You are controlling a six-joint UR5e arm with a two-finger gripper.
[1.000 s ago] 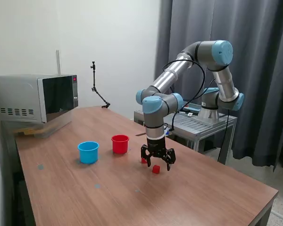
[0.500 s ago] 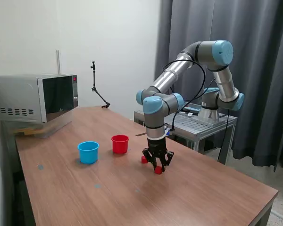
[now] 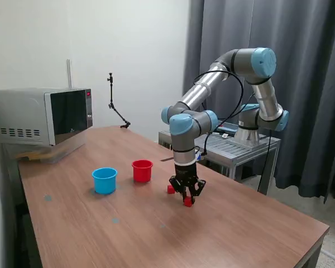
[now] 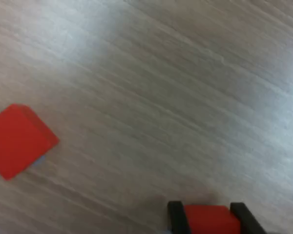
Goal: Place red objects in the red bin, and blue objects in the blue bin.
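We see the red cup [image 3: 142, 170] and light blue cup [image 3: 104, 180] upright on the wooden table [image 3: 100, 234], near each other, blue one toward the exterior view's left; we cannot tell what is inside either. The arm reaches straight down, gripper [image 3: 187, 202] at the tabletop, fingers [image 4: 175, 217] pinching a red cube [image 4: 208, 219]. A second red cube [image 4: 18, 140] lies loose just beside it, on the cup side. We spot no blue cubes.

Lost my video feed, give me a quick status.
Hand shut on red cube, low at the table. Second red cube loose alongside. Red cup unobstructed.
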